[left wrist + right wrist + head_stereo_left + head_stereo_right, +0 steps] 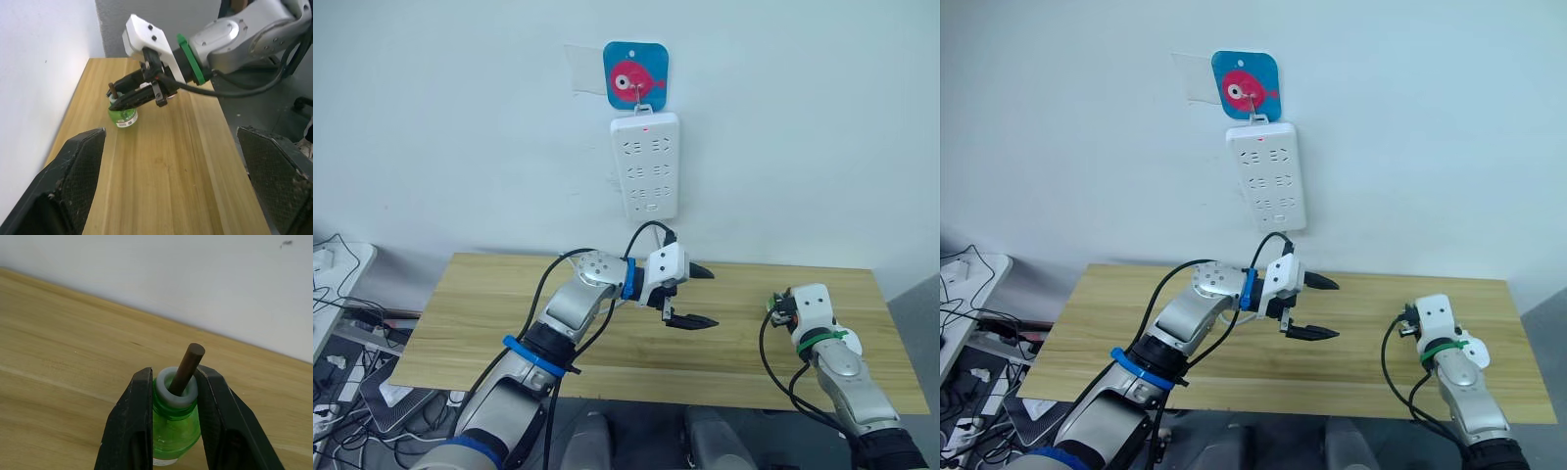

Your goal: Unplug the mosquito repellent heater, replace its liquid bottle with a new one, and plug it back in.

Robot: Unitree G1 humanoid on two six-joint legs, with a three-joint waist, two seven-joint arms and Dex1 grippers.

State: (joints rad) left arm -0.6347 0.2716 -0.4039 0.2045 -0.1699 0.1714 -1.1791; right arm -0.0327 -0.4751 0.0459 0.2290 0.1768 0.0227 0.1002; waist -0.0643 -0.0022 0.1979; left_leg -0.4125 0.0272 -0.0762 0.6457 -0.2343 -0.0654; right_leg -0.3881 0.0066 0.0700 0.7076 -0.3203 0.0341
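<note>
A small green liquid bottle (pixel 176 427) with a white neck ring and a brown wick (pixel 188 366) stands upright, and my right gripper (pixel 175 378) is shut on its neck. In the left wrist view the bottle (pixel 123 117) is low over the wooden table (pixel 499 313), close to the wall; I cannot tell if its base touches the wood. My left gripper (pixel 711 298) hangs open above the middle of the table with nothing between its fingers, pointing toward the right gripper (pixel 775 307). The mosquito repellent heater is out of view.
A white power strip (pixel 646 164) with a small red light hangs on the wall from a blue fish hook (pixel 634 75), above the table's back edge. Cables and devices (pixel 347 323) lie left of the table.
</note>
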